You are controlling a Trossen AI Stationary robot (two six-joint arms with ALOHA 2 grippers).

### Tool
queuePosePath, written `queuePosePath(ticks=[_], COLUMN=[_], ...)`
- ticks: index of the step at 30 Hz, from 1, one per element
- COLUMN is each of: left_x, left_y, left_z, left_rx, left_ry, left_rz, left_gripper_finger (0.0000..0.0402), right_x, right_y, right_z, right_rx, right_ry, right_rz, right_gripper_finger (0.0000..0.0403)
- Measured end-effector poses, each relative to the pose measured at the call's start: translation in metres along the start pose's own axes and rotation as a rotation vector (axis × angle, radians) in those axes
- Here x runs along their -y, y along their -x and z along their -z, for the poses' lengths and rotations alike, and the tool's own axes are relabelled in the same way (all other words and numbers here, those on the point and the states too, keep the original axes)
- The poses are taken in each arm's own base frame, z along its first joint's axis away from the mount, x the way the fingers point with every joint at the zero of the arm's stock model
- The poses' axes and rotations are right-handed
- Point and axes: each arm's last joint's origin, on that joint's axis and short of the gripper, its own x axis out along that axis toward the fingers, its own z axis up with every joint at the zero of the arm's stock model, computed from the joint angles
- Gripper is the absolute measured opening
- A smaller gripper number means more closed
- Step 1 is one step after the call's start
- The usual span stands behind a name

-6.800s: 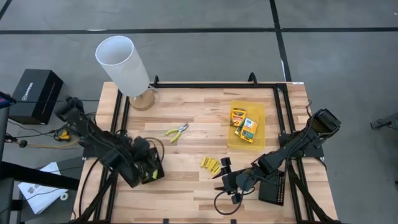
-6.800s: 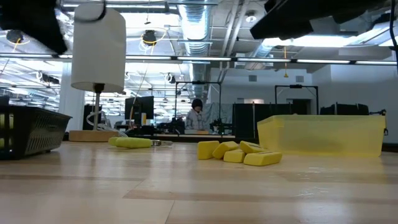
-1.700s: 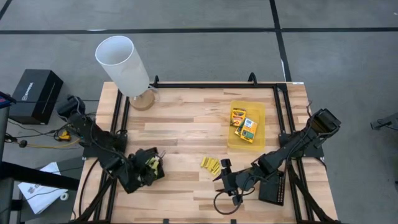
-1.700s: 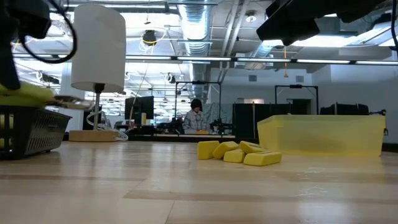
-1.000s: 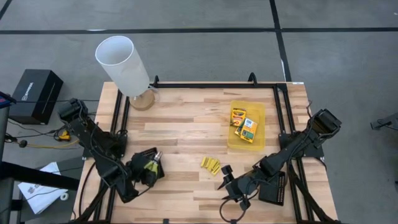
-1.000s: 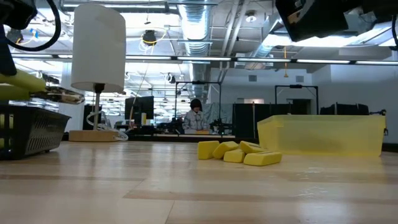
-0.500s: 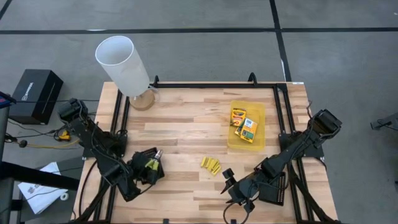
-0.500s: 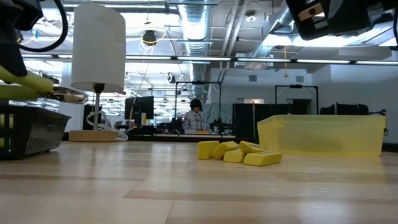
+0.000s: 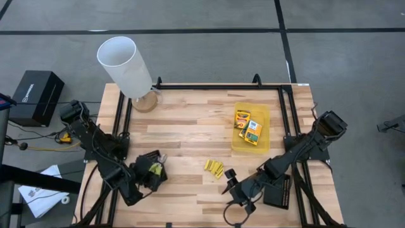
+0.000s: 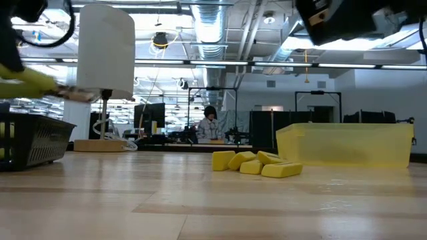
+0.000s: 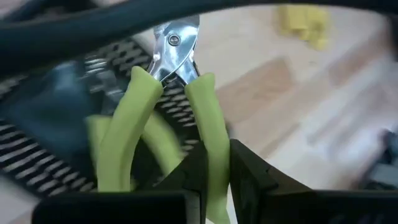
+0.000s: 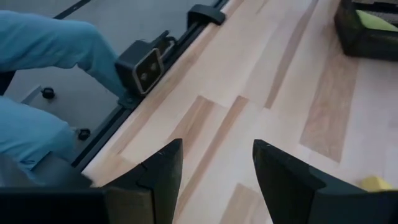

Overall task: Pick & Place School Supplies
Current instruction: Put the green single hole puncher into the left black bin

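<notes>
My left gripper (image 9: 150, 171) hangs over the black mesh tray (image 10: 37, 140) at the table's near left, shut on the plier-like tool (image 11: 171, 81) with yellow-green handles. The tool's metal head (image 11: 175, 45) points away from the fingers. Several short yellow sticks (image 9: 214, 168) lie in a heap on the wood. Two printed boxes (image 9: 248, 125) lie flat in the translucent yellow tray (image 9: 262, 142). My right gripper (image 9: 231, 185) hovers open just near-right of the sticks, with nothing between its fingers (image 12: 163, 167). My left gripper pinches one of the tool's two handles (image 11: 212, 163) between its two fingers, toward that handle's free end. The fingers lie along the handle. The other handle (image 11: 118, 155) stands free beside it. The tool is lifted clear above the mesh tray, slanting in the low view.
A white lamp (image 9: 125, 65) stands at the far left corner. A second black mesh tray (image 9: 278, 191) sits at the near right, beside my right arm. A person's blue sleeve (image 12: 50, 43) shows beyond the table's edge. Bare wood lies between the sticks and the left tray.
The tool in my left gripper has been picked up from the table and brought over the left mesh tray: in the low view it now slants, with its handle end higher than before. Both grippers have shifted somewhat.
</notes>
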Motion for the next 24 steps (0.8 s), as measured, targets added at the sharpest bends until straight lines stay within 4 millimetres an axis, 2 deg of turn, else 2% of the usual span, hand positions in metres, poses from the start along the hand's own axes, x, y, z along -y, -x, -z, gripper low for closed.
queuePosePath(ticks=[4,13,24], left_x=[-0.011,-0.012,-0.011], left_y=[0.000,-0.003,-0.038], left_z=[-0.004,-0.010,0.017], left_rx=[-0.002,0.008,-0.031], left_ry=[0.017,0.030,0.000], left_rz=[-0.126,-0.161,-0.277], left_gripper_finger=[0.0033,0.0033,0.0032], right_x=[0.006,0.020,0.022], right_y=[-0.001,-0.002,-0.002], right_z=[-0.002,-0.006,-0.006], right_rx=[0.014,0.053,0.052], right_ry=[-0.013,-0.023,-0.029], right_rz=[0.014,0.044,0.003], right_gripper_finger=[0.0186,0.0186,0.0186])
